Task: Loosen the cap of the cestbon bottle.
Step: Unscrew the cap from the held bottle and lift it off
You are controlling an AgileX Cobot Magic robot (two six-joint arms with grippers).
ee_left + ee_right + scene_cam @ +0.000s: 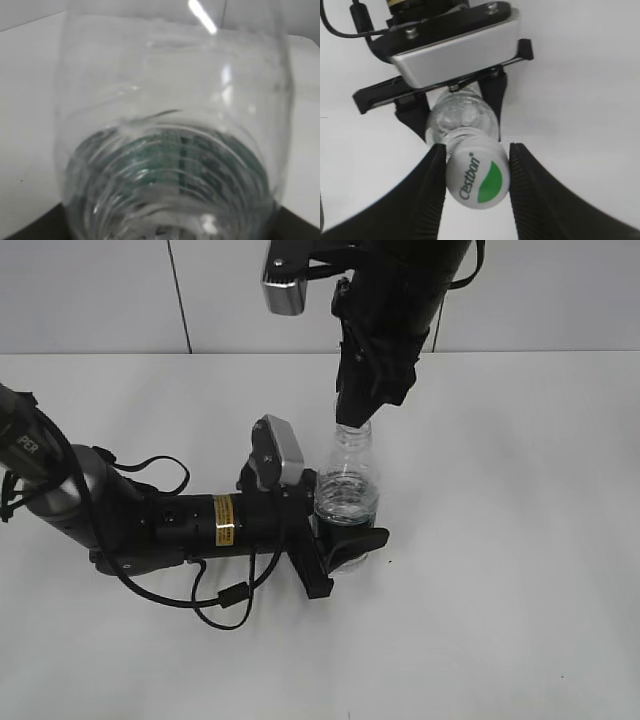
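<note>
The cestbon bottle (348,495) stands upright on the white bench (520,540), and everything here is arranged around it. Nearest the viewer, the left gripper (335,540) comes in low from the bottle's left, its arm lying almost flat along the bench, and it is clamped on the bottle's lower body; the left wrist view is filled by the clear ribbed wall with a green tint showing through it. That low hold looks meant to stop the bottle turning or tipping while the top is worked. Above the bottle, the right gripper (476,175) hangs straight down over the neck, placed so a wrist rotation would turn about the bottle's axis. The right wrist view shows the cap (477,176), white with a green leaf mark, still seated on the neck, with the two dark fingers (432,185) pressed against its opposite sides, so the gripper appears closed on it. Whether the cap has begun to loosen cannot be judged.
</note>
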